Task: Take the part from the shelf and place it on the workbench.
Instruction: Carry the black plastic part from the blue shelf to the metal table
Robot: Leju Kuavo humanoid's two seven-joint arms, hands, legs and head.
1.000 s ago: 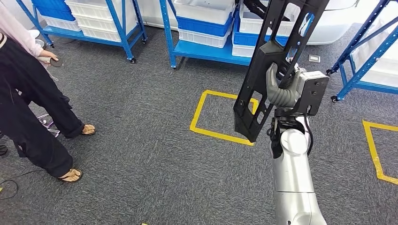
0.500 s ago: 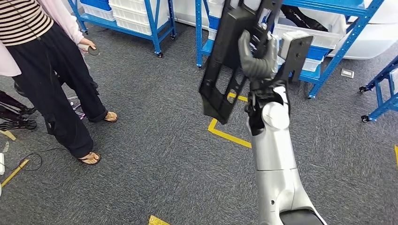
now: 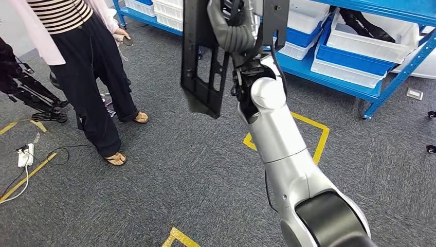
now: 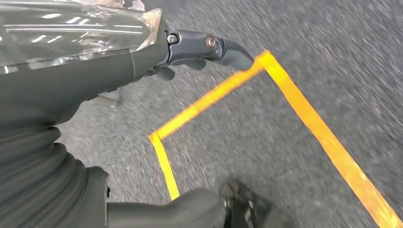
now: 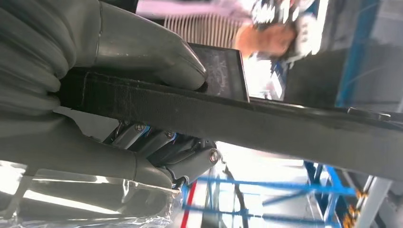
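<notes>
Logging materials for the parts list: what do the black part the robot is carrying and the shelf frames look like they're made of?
Black part: probably moulded plastic, matte, with ribbed cut-outs; painted metal is possible. Shelf frames: likely steel, glossy blue paint, with thin straight beams.

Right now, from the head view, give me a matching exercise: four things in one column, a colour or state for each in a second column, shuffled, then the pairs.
Things
1. part
2. shelf
3. floor tape
4. right hand

Colour or state
A. yellow
B. grips the part
C. blue
D. black, held upright off the floor

Pairs: 1-D, 2-C, 3-A, 4-B
</notes>
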